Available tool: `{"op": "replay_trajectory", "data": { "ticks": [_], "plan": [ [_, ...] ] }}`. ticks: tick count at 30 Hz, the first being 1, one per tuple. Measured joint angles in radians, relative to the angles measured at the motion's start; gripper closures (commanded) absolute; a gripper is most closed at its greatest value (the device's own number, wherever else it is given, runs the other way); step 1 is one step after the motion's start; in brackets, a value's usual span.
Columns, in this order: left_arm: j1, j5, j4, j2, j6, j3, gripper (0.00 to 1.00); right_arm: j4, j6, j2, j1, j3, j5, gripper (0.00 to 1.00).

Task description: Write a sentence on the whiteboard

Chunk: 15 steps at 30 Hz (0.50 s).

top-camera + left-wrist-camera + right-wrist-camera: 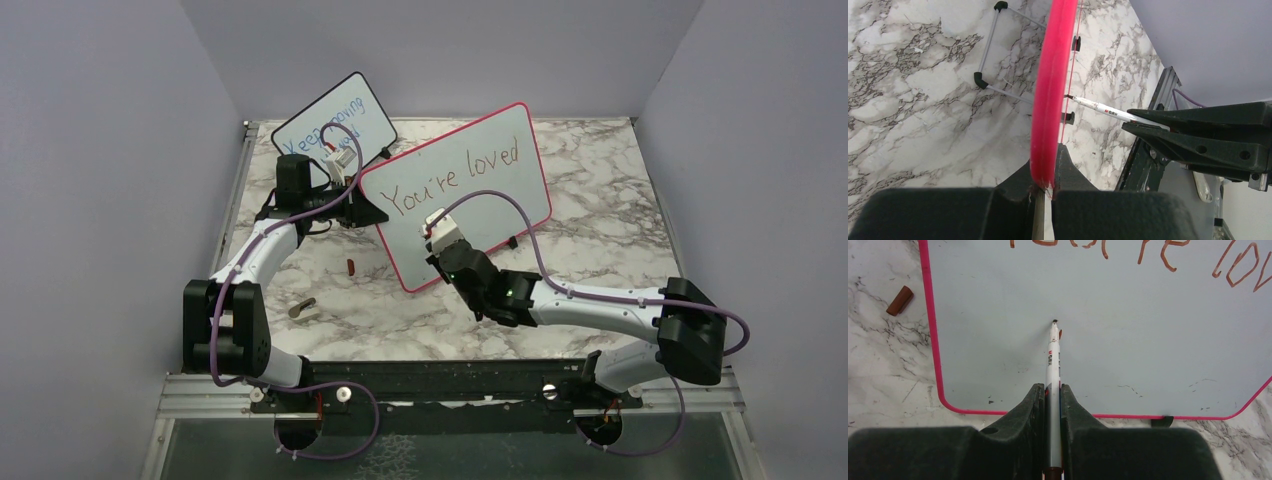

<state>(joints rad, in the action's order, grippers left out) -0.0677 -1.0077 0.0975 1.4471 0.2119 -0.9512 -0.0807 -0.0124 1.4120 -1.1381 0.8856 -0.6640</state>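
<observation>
The whiteboard (500, 205), white with a red-pink frame, stands tilted on the marble table. On it, the sentence (455, 172) reads "You're loved" in brownish-red letters. My left gripper (366, 206) is shut on the board's left frame edge (1053, 75), pinching it between the fingers (1064, 160). My right gripper (1052, 390) is shut on a white marker (1052, 362). The marker tip (1054, 321) meets the blank surface below the writing, beside a small brown mark (1060, 333). The left wrist view shows the marker (1098, 106) reaching the board from the right.
A smaller black-framed board (335, 122) with blue writing leans behind the left arm. A brown marker cap (351, 266) lies on the table left of the whiteboard, also seen as the cap (900, 300). A small grey object (302, 308) lies nearer. A wire stand (990, 55) sits behind.
</observation>
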Motion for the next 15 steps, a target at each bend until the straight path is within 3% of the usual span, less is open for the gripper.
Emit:
{"op": "replay_trajectory", "data": {
  "ticks": [15],
  "plan": [
    [0.0, 0.0, 0.0, 0.0, 0.0, 0.0, 1.0, 0.025, 0.042, -0.017, 0.0, -0.005, -0.002, 1.0]
  ]
}}
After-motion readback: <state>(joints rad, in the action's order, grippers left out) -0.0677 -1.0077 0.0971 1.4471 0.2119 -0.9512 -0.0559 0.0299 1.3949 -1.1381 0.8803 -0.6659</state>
